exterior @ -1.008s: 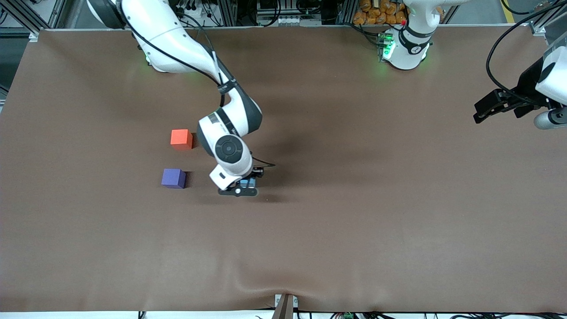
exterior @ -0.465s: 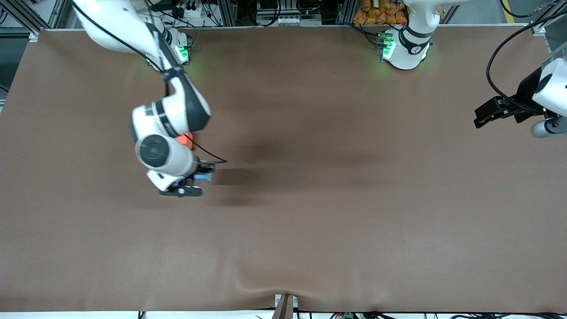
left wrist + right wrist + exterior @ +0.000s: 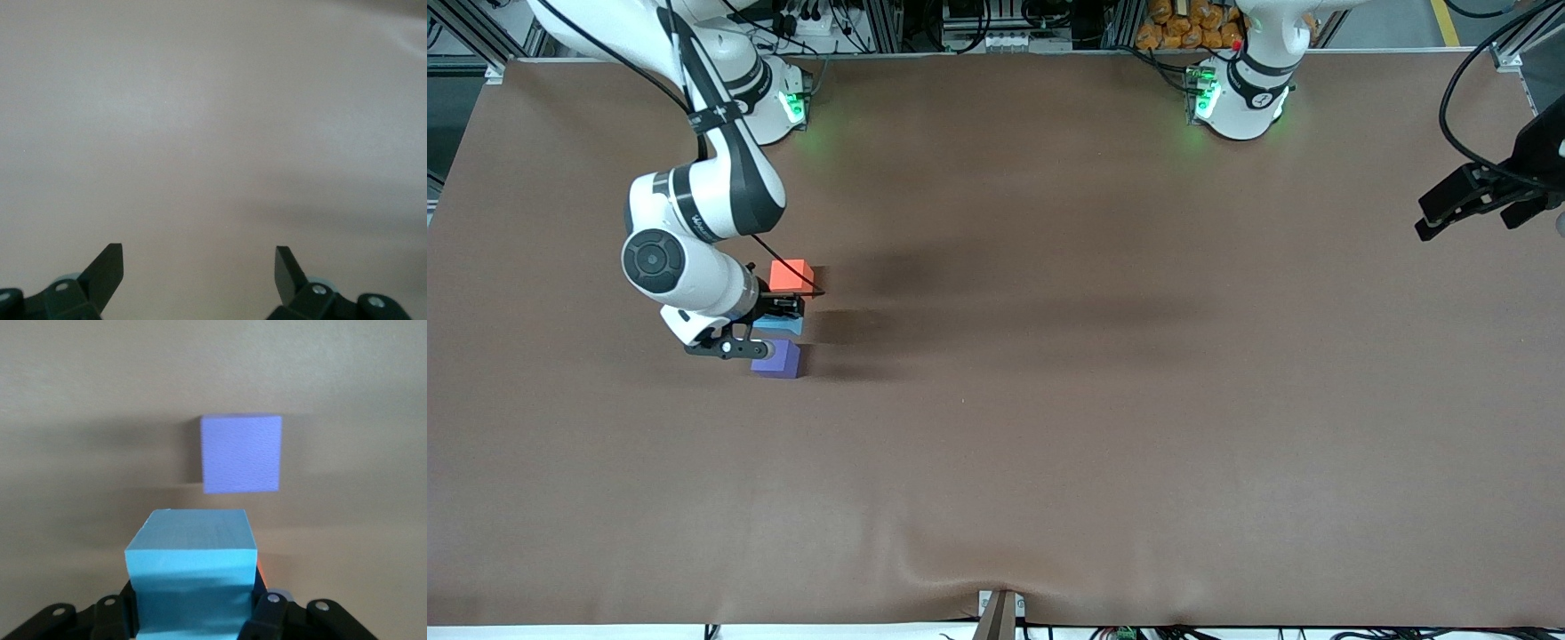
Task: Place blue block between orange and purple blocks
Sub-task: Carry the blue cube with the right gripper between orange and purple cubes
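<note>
My right gripper [image 3: 778,322] is shut on the light blue block [image 3: 781,325] and holds it over the gap between the orange block [image 3: 791,275] and the purple block [image 3: 776,358]. The orange block lies farther from the front camera, the purple block nearer. In the right wrist view the blue block [image 3: 191,577] sits between the jaws, with the purple block [image 3: 241,453] past it and a sliver of the orange block [image 3: 261,575] at its edge. My left gripper [image 3: 1463,203] is open and empty, and waits in the air at the left arm's end of the table [image 3: 1103,418].
The brown table cover shows a wrinkle [image 3: 925,556] near the front edge. A small mount [image 3: 999,613] sticks up at the middle of the front edge. The left wrist view shows only bare cover [image 3: 213,120].
My right gripper has carried the blue block toward the right arm's end, from beside the two blocks to over the gap between them. The left gripper has drifted toward the table's end.
</note>
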Controlling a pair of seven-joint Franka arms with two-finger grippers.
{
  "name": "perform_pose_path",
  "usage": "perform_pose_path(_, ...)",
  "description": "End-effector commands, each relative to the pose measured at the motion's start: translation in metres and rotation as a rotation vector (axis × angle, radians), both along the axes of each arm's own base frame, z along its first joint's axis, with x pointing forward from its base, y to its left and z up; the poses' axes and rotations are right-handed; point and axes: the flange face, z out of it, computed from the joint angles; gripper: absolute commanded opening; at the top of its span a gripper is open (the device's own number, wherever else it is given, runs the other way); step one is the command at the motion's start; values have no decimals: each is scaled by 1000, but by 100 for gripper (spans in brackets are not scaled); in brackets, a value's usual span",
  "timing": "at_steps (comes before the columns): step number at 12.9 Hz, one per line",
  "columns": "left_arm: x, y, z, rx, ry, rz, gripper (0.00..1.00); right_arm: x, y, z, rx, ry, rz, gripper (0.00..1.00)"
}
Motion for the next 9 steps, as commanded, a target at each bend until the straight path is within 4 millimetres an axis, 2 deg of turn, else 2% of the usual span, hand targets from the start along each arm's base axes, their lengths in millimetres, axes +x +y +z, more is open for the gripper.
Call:
perform_pose_path(1, -4, -4, 1, 13, 9, -60, 100, -15, -25, -10, 6, -5, 15, 18)
perform_pose_path(3, -4, -3, -5, 12, 22, -85, 100, -19, -34, -18, 10, -12, 13, 18)
perform_pose_path(7, -24, -3, -6, 36, 52, -81, 100, -22, -29, -24, 10, -14, 24, 18)
perform_pose_path(9, -27, -2, -7, 38, 54, -78, 100, -24, -30, -28, 9, -11, 24, 18)
